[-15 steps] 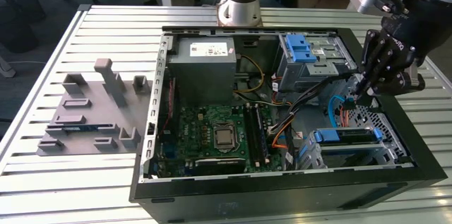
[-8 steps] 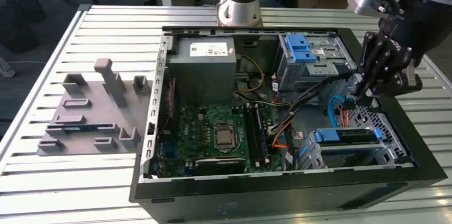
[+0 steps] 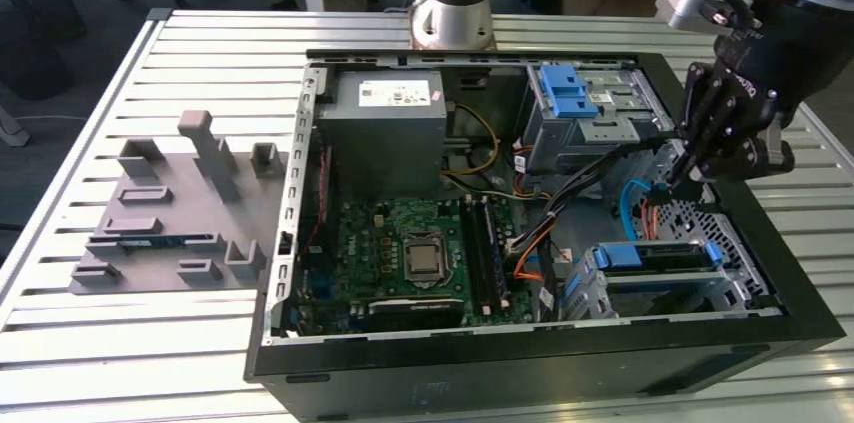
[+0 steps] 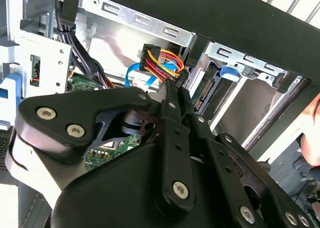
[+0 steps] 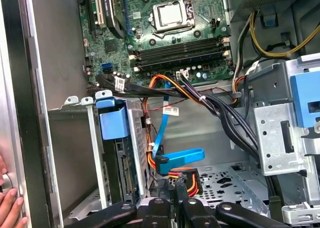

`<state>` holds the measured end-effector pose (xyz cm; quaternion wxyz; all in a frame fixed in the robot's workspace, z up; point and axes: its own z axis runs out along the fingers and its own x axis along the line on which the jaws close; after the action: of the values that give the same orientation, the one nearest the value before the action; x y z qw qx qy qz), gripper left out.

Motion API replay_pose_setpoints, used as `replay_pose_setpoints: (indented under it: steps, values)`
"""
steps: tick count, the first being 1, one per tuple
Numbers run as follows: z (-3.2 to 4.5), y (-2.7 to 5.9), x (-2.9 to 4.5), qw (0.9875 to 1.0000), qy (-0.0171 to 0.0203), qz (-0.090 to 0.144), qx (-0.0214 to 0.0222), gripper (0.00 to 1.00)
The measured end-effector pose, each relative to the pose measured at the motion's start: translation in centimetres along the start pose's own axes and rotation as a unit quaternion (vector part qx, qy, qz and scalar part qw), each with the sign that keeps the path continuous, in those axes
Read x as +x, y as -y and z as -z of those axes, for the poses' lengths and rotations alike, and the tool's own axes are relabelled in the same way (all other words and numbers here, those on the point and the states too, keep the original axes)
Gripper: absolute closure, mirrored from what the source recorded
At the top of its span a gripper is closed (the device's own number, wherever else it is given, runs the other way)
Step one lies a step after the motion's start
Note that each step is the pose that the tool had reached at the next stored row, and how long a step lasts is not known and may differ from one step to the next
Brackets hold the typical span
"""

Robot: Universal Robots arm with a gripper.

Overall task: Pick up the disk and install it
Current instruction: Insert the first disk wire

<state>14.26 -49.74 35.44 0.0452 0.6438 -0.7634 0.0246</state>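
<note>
Gripper fingers are clenched together at centre right of the exterior view, tips down among the red, yellow and orange power wires and the flat blue data cable; I cannot tell whether a wire is pinched. The flat silver disk with blue plastic rails sits in the metal cage at lower right, inside the black computer case. Snagged wires could strain their connector, and a person's hand is beyond the case edge.
</note>
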Motion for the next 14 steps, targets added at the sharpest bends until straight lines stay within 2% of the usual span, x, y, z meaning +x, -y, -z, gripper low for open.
replay_pose_setpoints:
  steps: [4,14]
  values:
    - [-0.02,-0.08,0.22,0.9999,-0.0004,0.012,0.0014,0.84]
    - [-0.16,-0.12,1.46,0.9997,0.0000,0.023,0.0056,0.84]
